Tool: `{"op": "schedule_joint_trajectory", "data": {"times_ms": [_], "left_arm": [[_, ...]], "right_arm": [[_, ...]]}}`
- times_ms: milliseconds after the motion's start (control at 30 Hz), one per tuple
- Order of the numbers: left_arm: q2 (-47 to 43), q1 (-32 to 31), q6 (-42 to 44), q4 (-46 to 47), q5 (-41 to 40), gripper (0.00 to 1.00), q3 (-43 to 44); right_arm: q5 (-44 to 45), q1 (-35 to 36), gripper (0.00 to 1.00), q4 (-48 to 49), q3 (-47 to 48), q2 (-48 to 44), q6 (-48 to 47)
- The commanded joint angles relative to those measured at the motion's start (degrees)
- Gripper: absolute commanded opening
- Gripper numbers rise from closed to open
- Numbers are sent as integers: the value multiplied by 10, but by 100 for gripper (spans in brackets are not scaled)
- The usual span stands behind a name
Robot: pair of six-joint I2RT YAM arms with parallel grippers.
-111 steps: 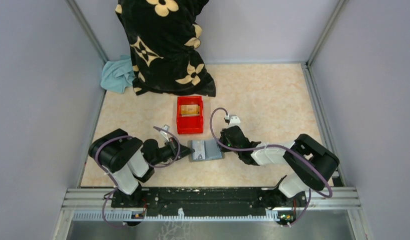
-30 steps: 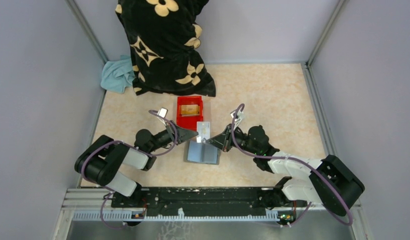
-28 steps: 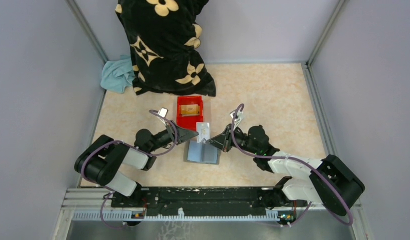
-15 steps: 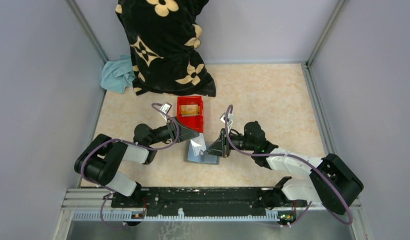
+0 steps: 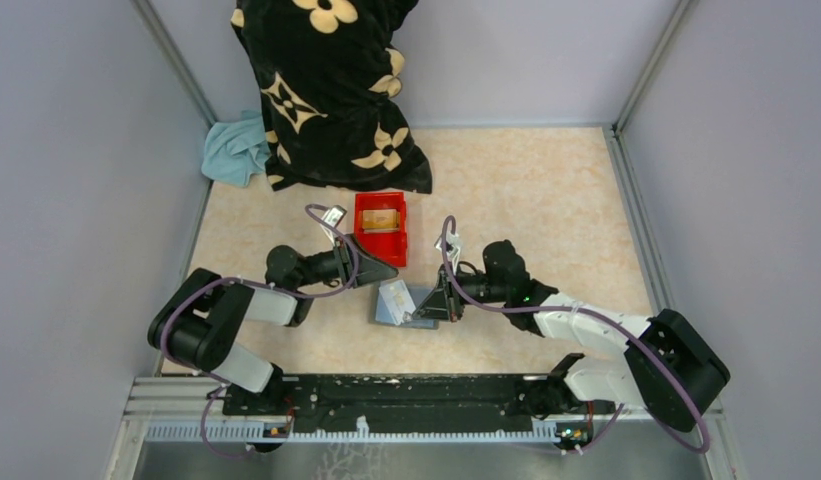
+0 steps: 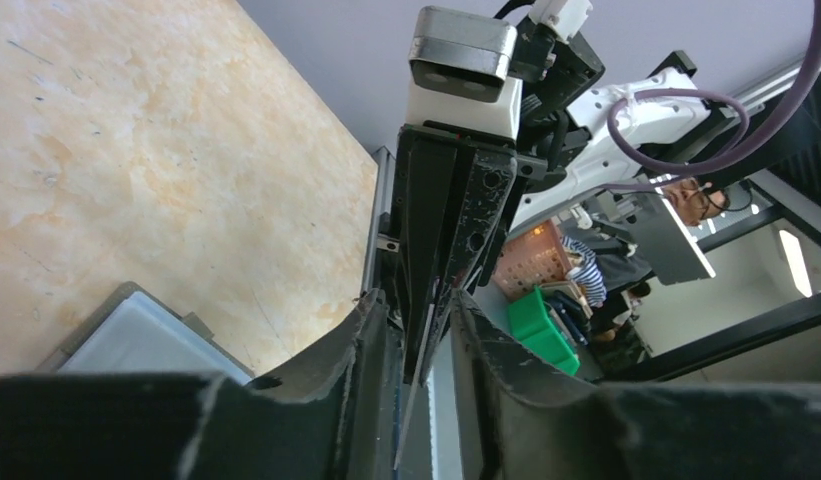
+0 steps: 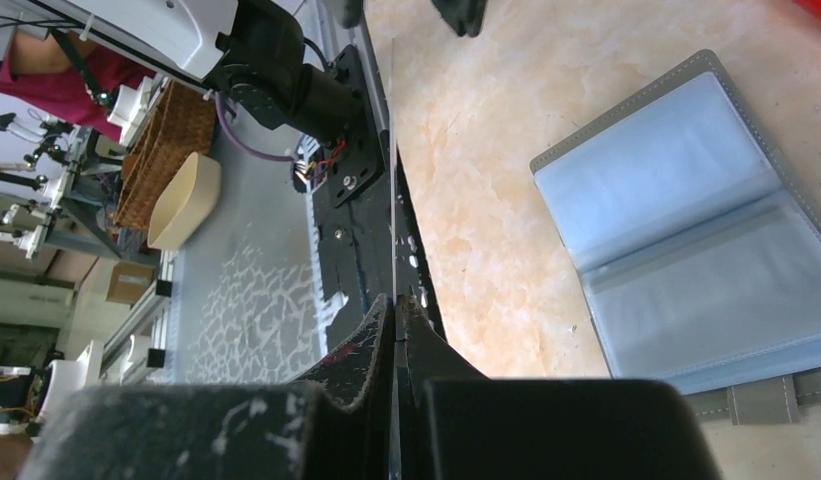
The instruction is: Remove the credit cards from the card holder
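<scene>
Silver card [image 5: 395, 296] pinched in right tool [image 7: 396, 308].

— What sat at the back of the beige marbled tabletop [image 5: 526, 200]?
— A big black plush blanket with cream flower shapes [image 5: 326, 90], heaped against the pale lilac wall [image 5: 76, 150]. A crumpled teal cloth [image 5: 234, 150] lay in the corner, touching the blanket's left edge.
— And nearer the middle?
— A small rectangular red plastic bin [image 5: 386, 245] stood just in front of the blanket's lower hem, apart from it.
— Anything along the near edge?
— A black metal rail [image 5: 426, 390] ran across it, with a toothed silver strip [image 5: 436, 430] below.
— Beyond the table?
— The wrist views caught a green plastic crate [image 6: 541, 325], a brown wicker basket [image 7: 161, 150] and a cream oval bowl [image 7: 186, 200] just beside that basket
</scene>
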Motion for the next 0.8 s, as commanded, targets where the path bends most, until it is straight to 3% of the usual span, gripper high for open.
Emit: {"op": "schedule_joint_trajectory", "data": {"times_ms": [0,200,600,767], "left_arm": [[-25,3,-4,157,31,42,-3],[-32,3,-6,157,41,46,-3],[-34,3,-1,157,48,25,-28],[-28,3,5,158,48,34,-31]], "right_arm": [[-16,5,0,27,32,-3,-12],[-12,4,0,17,38,-3,-19],[3,-7,0,-11,43,-18,-32],[-12,-8,0,-3,45,-22,-25]]}}
